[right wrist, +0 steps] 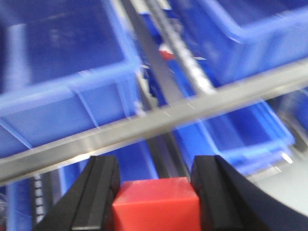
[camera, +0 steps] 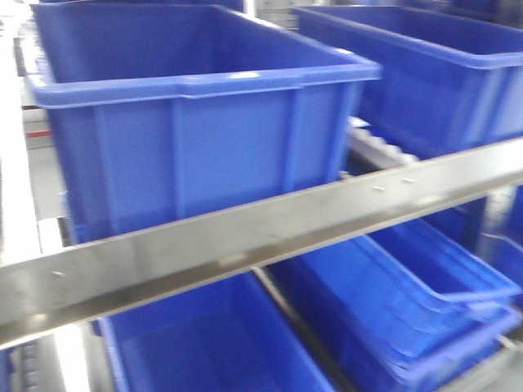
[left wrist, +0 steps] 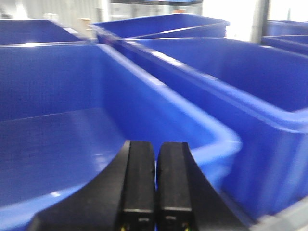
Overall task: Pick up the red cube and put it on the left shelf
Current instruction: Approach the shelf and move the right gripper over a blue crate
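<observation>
**Red cube clamped in the right claw, facing the steel rack**

The left shelf (camera: 245, 238) is filling the front view, its flat riveted rail slanting across from 8 o'clock up to 3 o'clock. A large blue crate (camera: 196, 139) is sitting on the upper tier at 10 o'clock, with a second crate (camera: 441, 73) just beside it at 2 o'clock. More blue crates (camera: 425, 302) are lying on the tier below the rail, toward 5 o'clock.

The left gripper (left wrist: 155, 175) is hovering at 6 o'clock of its own wrist view, above the near rim of an upper crate, with its two black fingers (left wrist: 137, 183) pressed together and nothing between them.

The right gripper (right wrist: 156, 185) is squeezing the red cube (right wrist: 156, 207) between its black fingers at 6 o'clock of its wrist view. The cube is hanging in front of the rail, apart from the rack and from every crate.
</observation>
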`<state>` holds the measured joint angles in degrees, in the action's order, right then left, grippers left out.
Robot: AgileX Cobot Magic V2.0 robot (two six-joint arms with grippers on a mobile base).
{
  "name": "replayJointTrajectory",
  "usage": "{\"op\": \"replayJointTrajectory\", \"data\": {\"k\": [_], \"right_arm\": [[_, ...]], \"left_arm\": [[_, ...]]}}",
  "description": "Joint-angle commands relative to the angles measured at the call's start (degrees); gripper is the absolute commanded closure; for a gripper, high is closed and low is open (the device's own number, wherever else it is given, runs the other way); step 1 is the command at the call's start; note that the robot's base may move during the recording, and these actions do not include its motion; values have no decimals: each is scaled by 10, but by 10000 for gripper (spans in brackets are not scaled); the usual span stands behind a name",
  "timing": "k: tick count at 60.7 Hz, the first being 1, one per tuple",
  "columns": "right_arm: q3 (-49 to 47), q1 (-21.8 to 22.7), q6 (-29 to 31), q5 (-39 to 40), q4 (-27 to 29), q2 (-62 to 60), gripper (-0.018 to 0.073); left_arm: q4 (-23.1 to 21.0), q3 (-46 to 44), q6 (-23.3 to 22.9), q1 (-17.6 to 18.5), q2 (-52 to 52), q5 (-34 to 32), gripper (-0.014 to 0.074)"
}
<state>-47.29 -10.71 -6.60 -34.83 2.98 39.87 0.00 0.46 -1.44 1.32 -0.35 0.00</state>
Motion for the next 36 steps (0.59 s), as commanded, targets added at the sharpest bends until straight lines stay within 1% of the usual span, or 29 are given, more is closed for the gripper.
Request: {"op": "replayJointTrajectory", "data": {"k": [1,36], "right_arm": [[-14,-2,3,47,-2,0,503],[-14,-2,3,47,-2,0,503]], "left_arm": [[0,14,0,2,-9,-47,495],[0,14,0,2,-9,-47,495]]}}
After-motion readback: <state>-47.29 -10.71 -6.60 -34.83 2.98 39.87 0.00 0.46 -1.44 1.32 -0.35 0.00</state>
